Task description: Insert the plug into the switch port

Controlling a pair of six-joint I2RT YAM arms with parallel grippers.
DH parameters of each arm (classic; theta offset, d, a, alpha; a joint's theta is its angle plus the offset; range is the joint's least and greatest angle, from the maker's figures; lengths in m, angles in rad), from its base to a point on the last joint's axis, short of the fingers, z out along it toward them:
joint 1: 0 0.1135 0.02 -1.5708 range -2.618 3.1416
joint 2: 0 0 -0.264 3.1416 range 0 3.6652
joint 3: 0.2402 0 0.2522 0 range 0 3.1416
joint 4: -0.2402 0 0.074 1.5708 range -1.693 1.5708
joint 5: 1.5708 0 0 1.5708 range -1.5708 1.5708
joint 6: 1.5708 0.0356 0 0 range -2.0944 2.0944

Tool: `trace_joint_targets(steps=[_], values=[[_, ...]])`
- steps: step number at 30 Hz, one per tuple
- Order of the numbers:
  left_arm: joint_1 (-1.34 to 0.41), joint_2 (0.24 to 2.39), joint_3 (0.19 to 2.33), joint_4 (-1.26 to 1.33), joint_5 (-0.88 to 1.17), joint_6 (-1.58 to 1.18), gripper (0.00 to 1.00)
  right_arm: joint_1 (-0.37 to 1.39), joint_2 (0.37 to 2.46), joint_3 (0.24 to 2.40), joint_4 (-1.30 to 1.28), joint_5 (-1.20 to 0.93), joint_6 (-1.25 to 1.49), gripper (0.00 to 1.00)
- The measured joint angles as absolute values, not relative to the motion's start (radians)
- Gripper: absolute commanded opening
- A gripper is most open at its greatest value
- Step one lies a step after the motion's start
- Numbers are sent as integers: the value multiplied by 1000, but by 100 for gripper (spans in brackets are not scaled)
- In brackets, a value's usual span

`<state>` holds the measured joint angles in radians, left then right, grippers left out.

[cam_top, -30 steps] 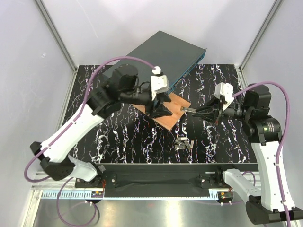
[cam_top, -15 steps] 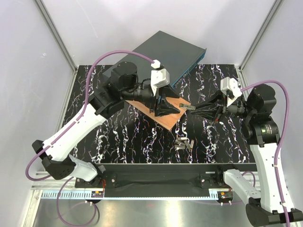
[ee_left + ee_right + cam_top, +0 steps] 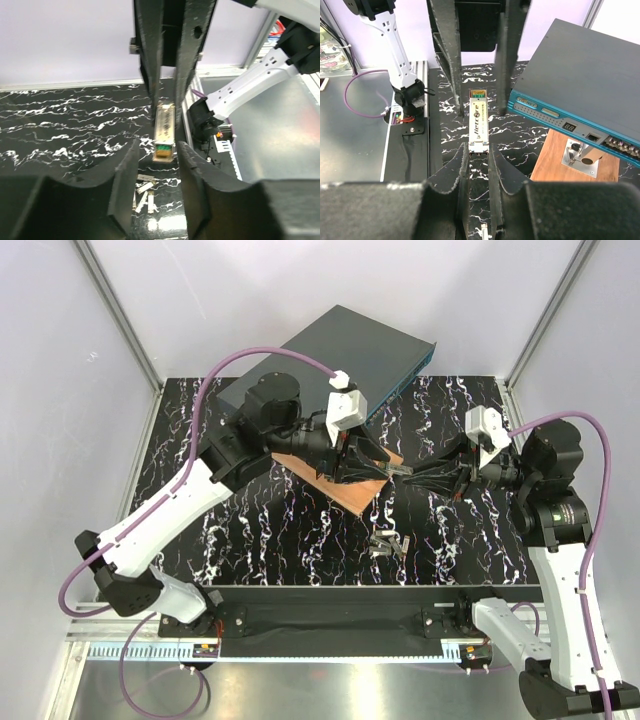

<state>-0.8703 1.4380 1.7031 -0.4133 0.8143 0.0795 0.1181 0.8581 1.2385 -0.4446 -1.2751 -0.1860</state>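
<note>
The plug (image 3: 478,122), a slim silver module with a green-and-gold end, hangs level above the table. My right gripper (image 3: 478,150) is shut on its near end. My left gripper (image 3: 157,150) faces it from the other side, open, its fingers (image 3: 127,165) flanking the plug's (image 3: 164,132) free end with a gap on each side. In the top view the two grippers meet nose to nose over the plug (image 3: 398,470). The switch (image 3: 350,350) lies at the back, its teal front face (image 3: 560,112) with ports behind the plug.
A thin brown wooden board (image 3: 345,485) with a small metal bracket (image 3: 580,157) lies in front of the switch. Several loose silver plugs (image 3: 388,543) lie on the black marbled table (image 3: 250,530) nearer the front. White walls enclose both sides.
My left gripper has swung right from over the wooden board to the plug's free end, and its jaws have narrowed. My right gripper turned slightly early on and still holds the plug.
</note>
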Motion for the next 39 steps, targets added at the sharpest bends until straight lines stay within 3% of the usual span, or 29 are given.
trace_joint_targets(steps=[5, 7, 8, 9, 26, 39], values=[[-886, 1449, 1703, -409, 819, 81, 10, 118, 858, 1238, -472, -1277, -210, 5], [-888, 1454, 1703, -414, 827, 83, 3, 118, 860, 1240, -490, -1275, -226, 28], [-888, 1456, 1704, -419, 828, 87, 0, 118, 862, 1242, -505, -1274, -235, 55], [-888, 1457, 1704, -422, 827, 91, 0, 118, 865, 1246, -525, -1273, -243, 59], [-888, 1464, 1704, -525, 811, 195, 0, 136, 1017, 1466, -1015, -1211, -659, 52], [-889, 1508, 1711, -531, 811, 203, 0, 170, 1033, 1468, -1070, -1165, -703, 47]])
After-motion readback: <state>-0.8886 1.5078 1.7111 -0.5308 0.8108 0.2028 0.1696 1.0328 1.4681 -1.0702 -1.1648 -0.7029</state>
